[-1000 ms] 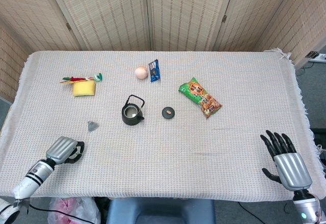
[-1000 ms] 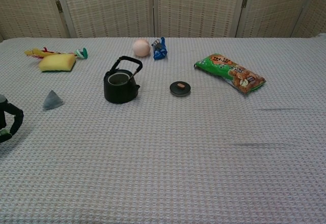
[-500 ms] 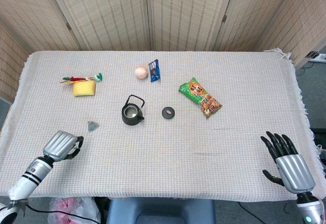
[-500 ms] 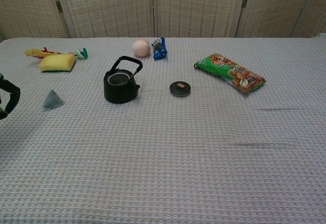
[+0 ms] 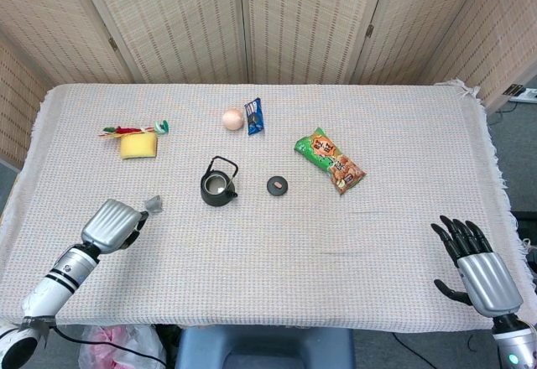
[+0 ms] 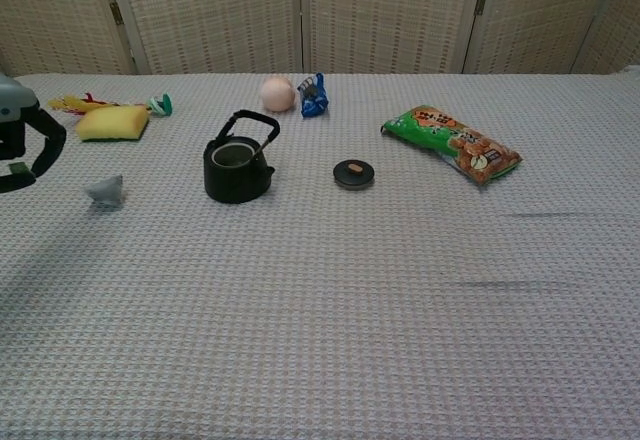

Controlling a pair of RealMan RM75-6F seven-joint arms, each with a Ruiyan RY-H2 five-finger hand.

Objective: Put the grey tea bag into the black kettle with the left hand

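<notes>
The small grey tea bag [image 5: 153, 204] [image 6: 106, 190] is just above the cloth left of the black kettle [image 5: 218, 185] [image 6: 236, 161], which stands lidless with its handle up. Its round black lid [image 5: 278, 185] [image 6: 353, 173] lies to the kettle's right. My left hand [image 5: 116, 223] [image 6: 22, 137] hovers just near and left of the tea bag, fingers curled downward, pinching the bag at the fingertips, slightly off the cloth. At the table's near right corner my right hand [image 5: 478, 267] hovers with fingers spread and empty.
A yellow sponge [image 5: 138, 144] and a red-green-yellow toy [image 5: 134, 129] lie at the far left. A peach ball [image 5: 232, 119] and a blue packet [image 5: 254, 116] sit behind the kettle. A green snack bag [image 5: 330, 160] lies to the right.
My left hand has risen and travelled forward and rightward from the table's near left edge and now pinches the tea bag. The right hand barely shifted.
</notes>
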